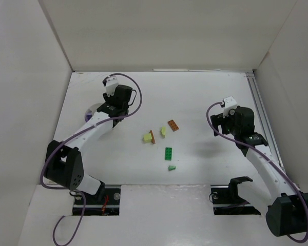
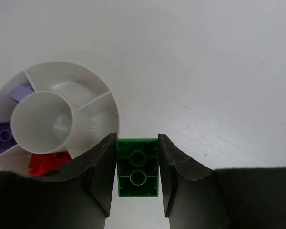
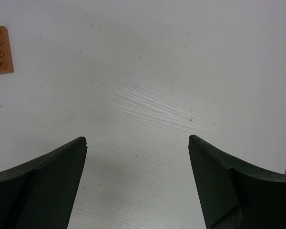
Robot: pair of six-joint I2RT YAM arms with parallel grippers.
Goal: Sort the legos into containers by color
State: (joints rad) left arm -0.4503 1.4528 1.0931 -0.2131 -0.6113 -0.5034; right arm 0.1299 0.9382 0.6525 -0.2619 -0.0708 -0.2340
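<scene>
Your white table (image 1: 205,169) fills the view, walled in white. Your left arm (image 1: 92,128) reaches to the far left, and your right arm (image 1: 262,164) sits over bare table on the right. The round white plastic divided container (image 2: 93,88) lies just beside the left gripper (image 2: 137,138), with purple bricks (image 2: 2,134) and red bricks (image 2: 47,163) in separate wedges. That left gripper is clamped on a green studded brick (image 2: 137,167), at the container's rim. Your right gripper (image 3: 137,139) has its jaws wide apart, holding nothing. Loose mid-table are an orange-brown flat plate (image 1: 173,125), another green brick (image 1: 168,153), two pale yellow-green pieces (image 1: 147,137) and a small pale green bit (image 1: 172,167).
</scene>
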